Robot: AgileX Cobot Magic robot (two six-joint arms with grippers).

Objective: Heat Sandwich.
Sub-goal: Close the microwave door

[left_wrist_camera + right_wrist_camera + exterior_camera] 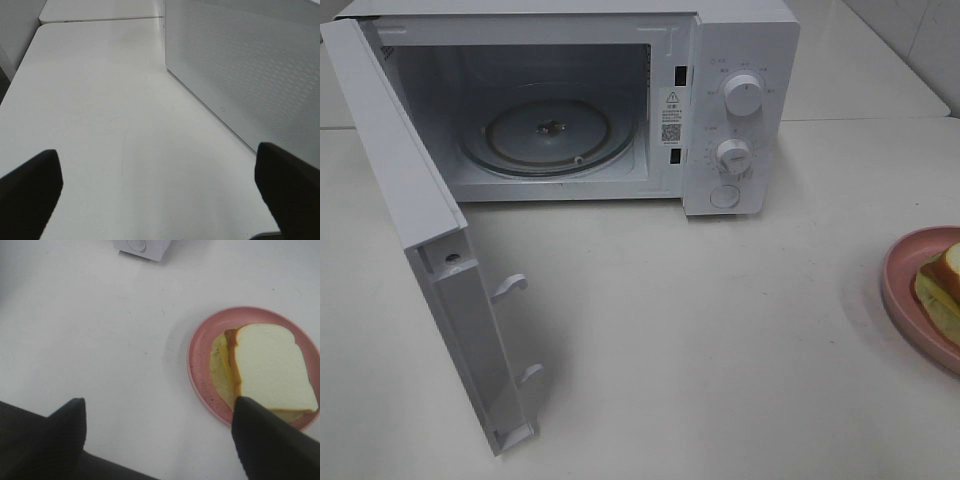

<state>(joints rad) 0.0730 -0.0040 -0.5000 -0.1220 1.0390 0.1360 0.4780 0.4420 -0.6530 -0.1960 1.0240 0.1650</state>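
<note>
- Here the sandwich [267,365], a small stack of pale bread slices with golden-brown crust and yellow-green filling, lies flat on the round pink plate [197,360], below and partly beyond the right gripper [160,435].
- The right gripper hangs above the table with its jaws spread wide and nothing between them; one dark finger [270,440] overlaps the sandwich's near corner in the wrist view, but whether it touches the bread I cannot tell.
- By its look the sandwich should be light, soft and easily crushed, and the layers could slide apart; carrying it on the stiff plate, taken by the rim, seems the safer hold.
- The plate looks smooth, so a grip on its thin edge might slip.
- Well away from that gripper, across bare white tabletop [720,330], stands the white boxy microwave oven [740,110], its glass turntable [550,135] bare.
- Its white door [430,250] is swung fully out, on the side far from the plate, so nothing visible blocks the way in.
- The left gripper [160,190] hovers empty, fingers as far apart as they go, just beside the door's perforated panel [250,65].
</note>
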